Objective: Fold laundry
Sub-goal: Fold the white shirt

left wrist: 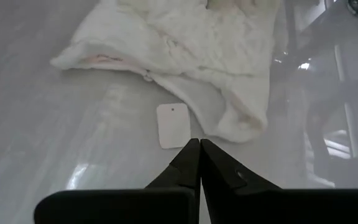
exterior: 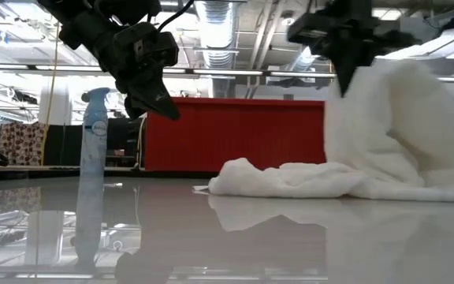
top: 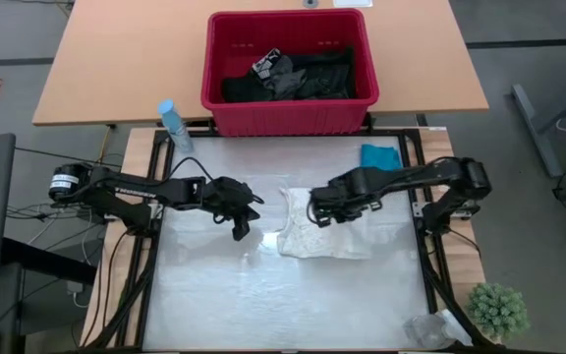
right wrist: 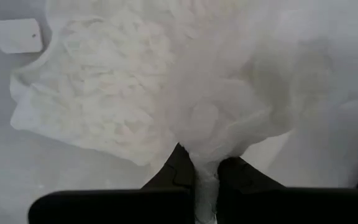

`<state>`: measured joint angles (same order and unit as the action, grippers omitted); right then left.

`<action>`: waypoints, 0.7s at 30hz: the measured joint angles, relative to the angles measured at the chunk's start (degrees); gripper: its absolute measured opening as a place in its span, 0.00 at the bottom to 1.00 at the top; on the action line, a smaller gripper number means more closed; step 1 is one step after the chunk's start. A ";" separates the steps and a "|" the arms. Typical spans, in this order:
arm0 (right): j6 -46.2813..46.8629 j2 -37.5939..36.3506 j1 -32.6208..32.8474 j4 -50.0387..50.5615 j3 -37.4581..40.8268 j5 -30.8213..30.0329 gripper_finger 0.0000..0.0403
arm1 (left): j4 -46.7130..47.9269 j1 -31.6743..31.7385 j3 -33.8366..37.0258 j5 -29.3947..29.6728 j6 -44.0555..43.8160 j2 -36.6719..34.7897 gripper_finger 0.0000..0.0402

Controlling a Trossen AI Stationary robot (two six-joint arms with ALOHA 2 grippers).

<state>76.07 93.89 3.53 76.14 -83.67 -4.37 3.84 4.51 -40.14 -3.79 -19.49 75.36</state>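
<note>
The white lacy garment (top: pixel 324 232) lies on the table's middle, partly raised; it also shows in the low view (exterior: pixel 353 170). A white tag (left wrist: pixel 174 124) lies on the table beside it. My right gripper (top: pixel 315 216) is shut on the garment. My left gripper (top: pixel 242 232) is shut and empty; it hovers above the table (exterior: pixel 161 104) to the left of the garment, its tips (left wrist: pixel 199 150) near the tag. The small teal garment (top: pixel 381 155) lies at the far right of the table. Black garments (top: pixel 293 74) lie in the red basket (top: pixel 288 113). My right gripper pinches a bunched part of the white garment (right wrist: pixel 207 163) between its two fingers, coming from above and pointing down. The held part (exterior: pixel 369 87) is lifted off the table. The cloth hangs slack below it, and the rest (exterior: pixel 290 180) lies on the table.
A spray bottle (top: pixel 172 125) stands at the table's far left corner. A clear plastic item (top: pixel 430 329) and a small green plant (top: pixel 499 310) are at the near right. Bare table surface (top: pixel 263 305) stretches toward the near edge.
</note>
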 joint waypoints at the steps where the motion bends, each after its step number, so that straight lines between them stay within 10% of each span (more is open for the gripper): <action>1: -0.99 1.03 -0.36 -0.06 -1.07 0.05 0.11 | -0.38 0.00 0.36 0.00 0.00 -0.01 0.00; 21: -13.20 14.10 -3.69 -4.08 -13.35 1.64 0.11 | -26.15 0.07 8.38 3.19 2.66 17.12 0.00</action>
<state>62.87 107.98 -0.16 72.06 -97.01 -2.72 -22.31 4.58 -31.77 -0.61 -16.83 92.48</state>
